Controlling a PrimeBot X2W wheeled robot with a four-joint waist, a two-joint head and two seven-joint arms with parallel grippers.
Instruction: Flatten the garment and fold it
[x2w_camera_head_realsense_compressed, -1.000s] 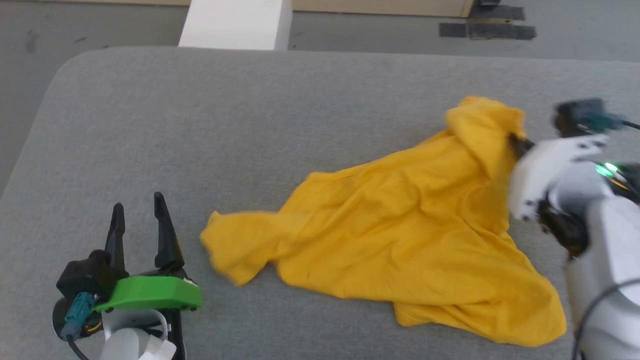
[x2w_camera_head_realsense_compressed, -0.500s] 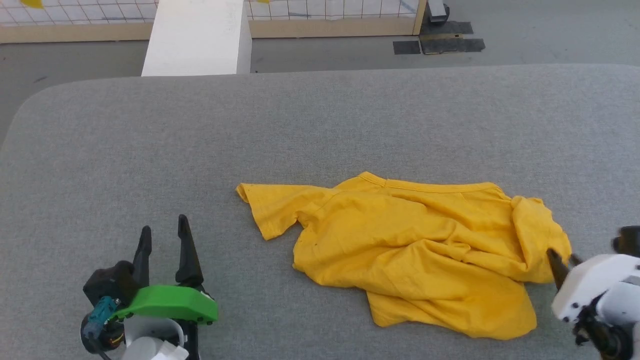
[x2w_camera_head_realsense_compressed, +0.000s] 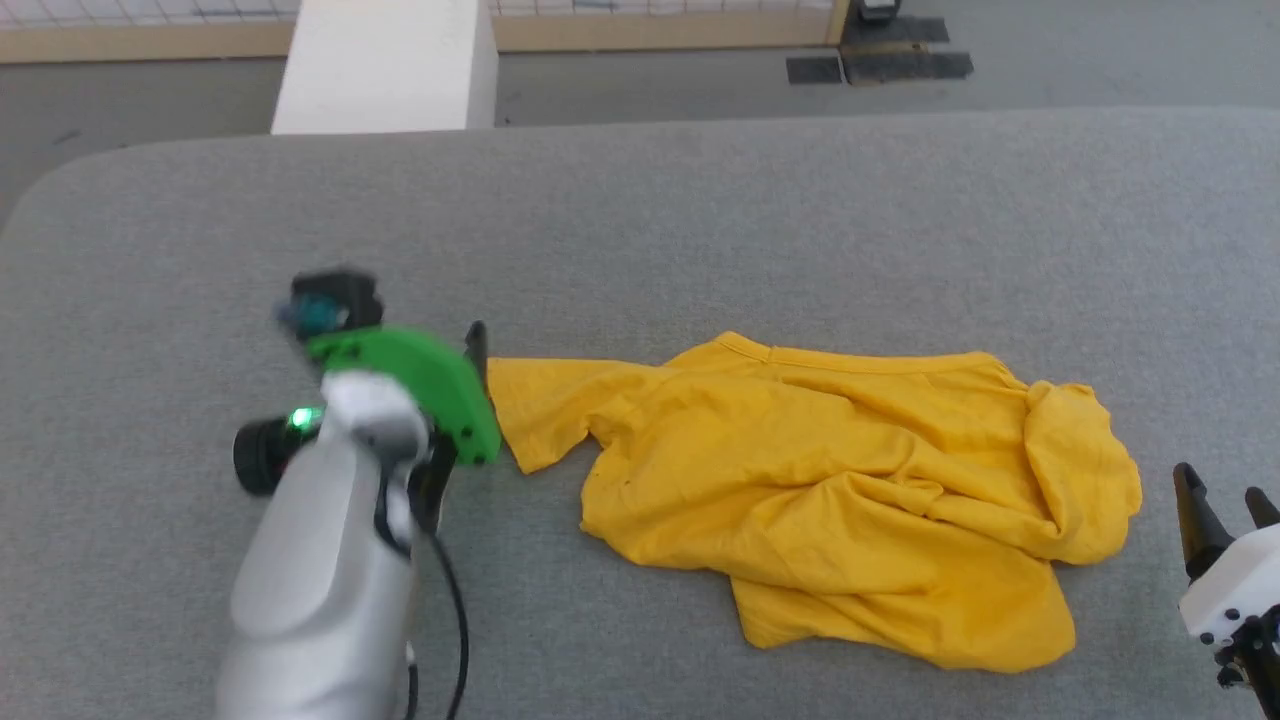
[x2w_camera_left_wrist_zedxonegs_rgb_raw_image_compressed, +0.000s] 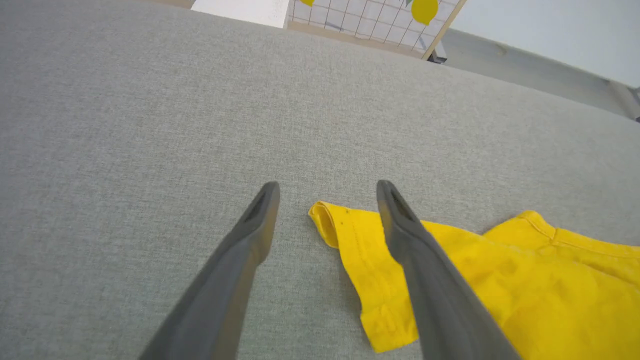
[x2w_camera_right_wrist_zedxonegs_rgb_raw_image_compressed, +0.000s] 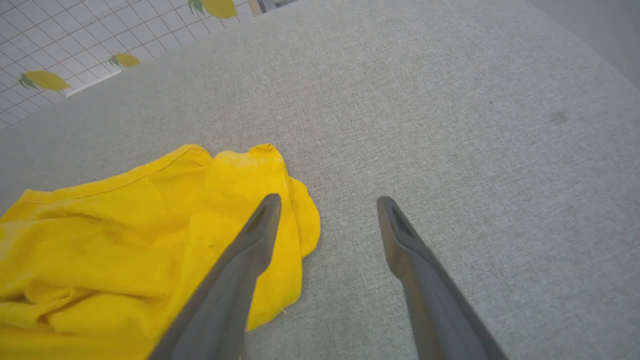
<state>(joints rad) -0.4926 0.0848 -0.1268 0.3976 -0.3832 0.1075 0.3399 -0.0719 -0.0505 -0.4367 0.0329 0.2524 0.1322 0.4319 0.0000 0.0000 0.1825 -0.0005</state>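
Left gripper (x2w_camera_left_wrist_zedxonegs_rgb_raw_image_compressed: 327, 186) has advanced from the near-left corner to the shirt's (x2w_camera_head_realsense_compressed: 830, 500) left sleeve (x2w_camera_head_realsense_compressed: 540, 400). Its forearm angles forward and its jaws stand apart, one finger over the sleeve hem, the other over bare table (x2w_camera_head_realsense_compressed: 640, 230). Right gripper (x2w_camera_head_realsense_compressed: 1220, 483) has released the cloth and drawn back; its jaws are apart and empty, just beside the right sleeve. Shirt lies rumpled, right of centre, collar toward the far edge. Wide bare surface lies behind and left.
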